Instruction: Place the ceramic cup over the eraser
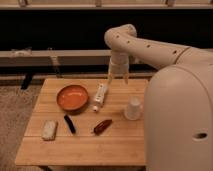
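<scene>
The ceramic cup [133, 108], small and whitish, stands on the right side of the wooden table [85, 150], close to the robot's big white arm segment. Near the front left lies the eraser [69, 124], a slim black bar. My gripper [118, 78] hangs fingers down over the table's back edge, behind and slightly left of the cup and far from the eraser. Its two fingers stand apart, open, with nothing between them.
An orange bowl [72, 97] sits left of centre, with a long white tube-shaped bottle [100, 96] right beside it. A whitish block [49, 129] lies left of the eraser and a dark red pepper-shaped object [102, 126] to its right. The bulky arm body [180, 125] covers the table's right end.
</scene>
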Available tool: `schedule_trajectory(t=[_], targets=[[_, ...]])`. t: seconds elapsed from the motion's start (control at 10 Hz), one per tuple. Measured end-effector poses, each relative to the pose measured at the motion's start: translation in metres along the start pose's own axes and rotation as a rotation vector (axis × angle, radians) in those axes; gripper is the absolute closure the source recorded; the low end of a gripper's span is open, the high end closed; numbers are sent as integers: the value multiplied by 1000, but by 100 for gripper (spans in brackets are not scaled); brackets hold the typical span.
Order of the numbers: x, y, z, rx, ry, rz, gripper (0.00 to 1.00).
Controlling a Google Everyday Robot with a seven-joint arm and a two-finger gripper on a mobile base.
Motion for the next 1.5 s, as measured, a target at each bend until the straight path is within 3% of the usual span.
schedule_trajectory(t=[0.3,0.7,0.9,1.2,1.5], targets=[[14,-26,36,-17,4,66,35],[32,-87,50,-21,12,194,35],[39,-106,62,-35,25,244,35],[39,-100,90,-72,55,247,35],[36,-97,95,-100,68,243,35]])
